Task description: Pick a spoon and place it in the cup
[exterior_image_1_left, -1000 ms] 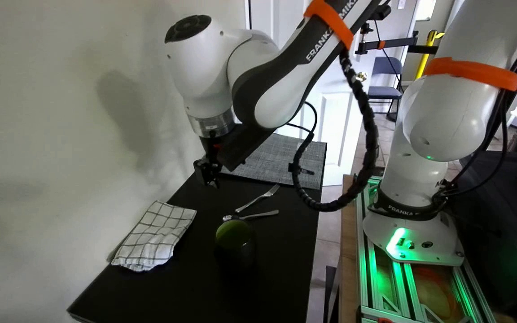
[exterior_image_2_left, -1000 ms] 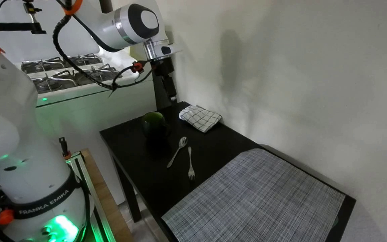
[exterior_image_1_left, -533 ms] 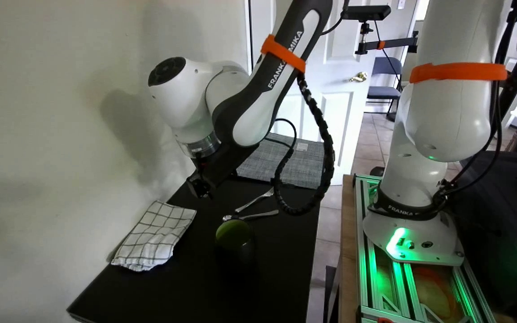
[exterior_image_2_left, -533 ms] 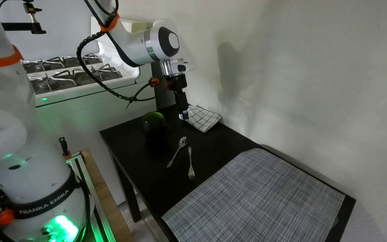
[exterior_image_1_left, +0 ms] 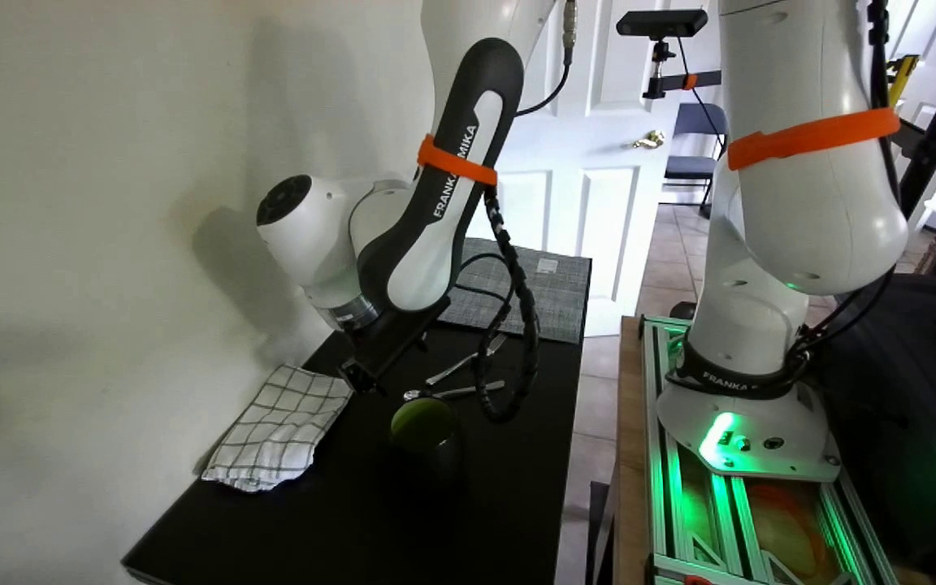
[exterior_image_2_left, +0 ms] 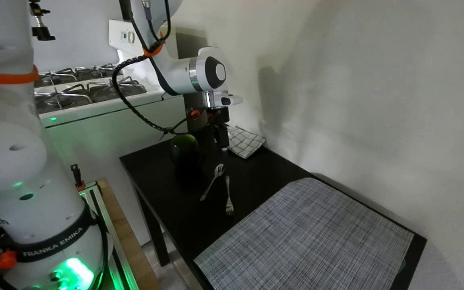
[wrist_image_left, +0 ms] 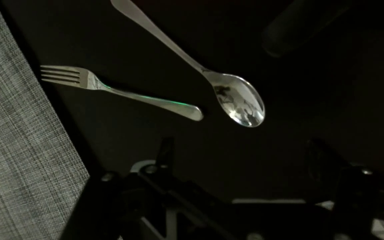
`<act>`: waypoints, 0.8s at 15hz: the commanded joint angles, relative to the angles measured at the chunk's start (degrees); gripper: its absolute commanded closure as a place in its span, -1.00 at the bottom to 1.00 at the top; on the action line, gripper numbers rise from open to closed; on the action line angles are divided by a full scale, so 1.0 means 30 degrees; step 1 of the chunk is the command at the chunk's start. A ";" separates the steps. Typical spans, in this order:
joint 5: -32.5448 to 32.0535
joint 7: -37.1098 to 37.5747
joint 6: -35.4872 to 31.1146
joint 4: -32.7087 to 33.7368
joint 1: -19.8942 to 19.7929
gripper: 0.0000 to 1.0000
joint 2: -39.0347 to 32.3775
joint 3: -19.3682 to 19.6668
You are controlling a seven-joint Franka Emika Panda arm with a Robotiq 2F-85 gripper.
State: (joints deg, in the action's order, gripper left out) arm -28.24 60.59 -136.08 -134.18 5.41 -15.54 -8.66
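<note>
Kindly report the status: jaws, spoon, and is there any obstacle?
Jaws open, empty. Spoon on table, outside cup. Fork close beside spoon, not touching; could hinder grasp.

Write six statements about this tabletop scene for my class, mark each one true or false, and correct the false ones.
1. The gripper is open and holds nothing. True.
2. The spoon lies on the black table, outside the cup. True.
3. The spoon is the only piece of cutlery on the black table. False: a fork lies there too.
4. The inside of the cup looks red. False: it looks green.
5. The checkered cloth lies apart from the grey mat. True.
6. The cup stands on the grey mat. False: it stands directly on the black table, off the mat.
</note>
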 commanded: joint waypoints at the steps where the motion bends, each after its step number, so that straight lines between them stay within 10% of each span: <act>1: 0.0905 -0.0247 -0.0474 0.0766 0.1016 -1.00 -0.1381 0.1100; 12: 0.3015 -0.0654 -0.0432 0.1341 0.1719 -0.46 -0.2887 0.2238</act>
State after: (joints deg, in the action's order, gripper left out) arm -21.30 59.74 -136.15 -131.19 9.03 -22.31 -3.48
